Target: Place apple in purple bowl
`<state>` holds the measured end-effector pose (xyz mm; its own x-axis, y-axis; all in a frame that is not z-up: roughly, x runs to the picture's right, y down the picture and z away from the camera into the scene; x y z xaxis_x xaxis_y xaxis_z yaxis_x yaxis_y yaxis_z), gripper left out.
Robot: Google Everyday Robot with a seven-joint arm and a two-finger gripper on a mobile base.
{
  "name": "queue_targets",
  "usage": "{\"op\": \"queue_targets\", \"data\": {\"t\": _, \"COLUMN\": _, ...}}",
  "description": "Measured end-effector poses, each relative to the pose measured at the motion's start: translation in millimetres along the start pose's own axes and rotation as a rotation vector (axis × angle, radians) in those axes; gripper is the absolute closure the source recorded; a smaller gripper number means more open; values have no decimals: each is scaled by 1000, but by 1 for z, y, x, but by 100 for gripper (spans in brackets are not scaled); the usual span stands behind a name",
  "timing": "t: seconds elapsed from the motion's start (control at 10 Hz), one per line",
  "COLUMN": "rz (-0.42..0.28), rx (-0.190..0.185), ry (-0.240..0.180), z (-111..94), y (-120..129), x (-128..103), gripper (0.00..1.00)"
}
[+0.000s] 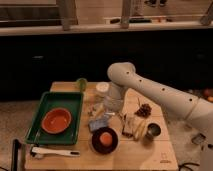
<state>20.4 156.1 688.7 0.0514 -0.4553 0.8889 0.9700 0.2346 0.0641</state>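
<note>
apple (106, 138) in purple bowl (96, 146), hand (106, 108) behind it

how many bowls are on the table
2: the orange bowl in the green tray at left, and the purple bowl holding the apple, below the gripper.

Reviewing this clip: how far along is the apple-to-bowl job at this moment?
Done: the apple sits inside the purple bowl at the table's front edge. In hand: nothing appears held; the tool is above and behind the bowl, apart from the fruit. Left: apparently only pulling the arm clear. The orange bowl rests in the green tray.
</note>
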Motion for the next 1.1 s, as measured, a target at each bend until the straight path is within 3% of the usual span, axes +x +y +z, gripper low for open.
{"op": "queue_targets", "data": {"t": 1.1, "rz": 1, "rx": 0, "ry": 3, "z": 0, "y": 0, "x": 1, "gripper": 20}}
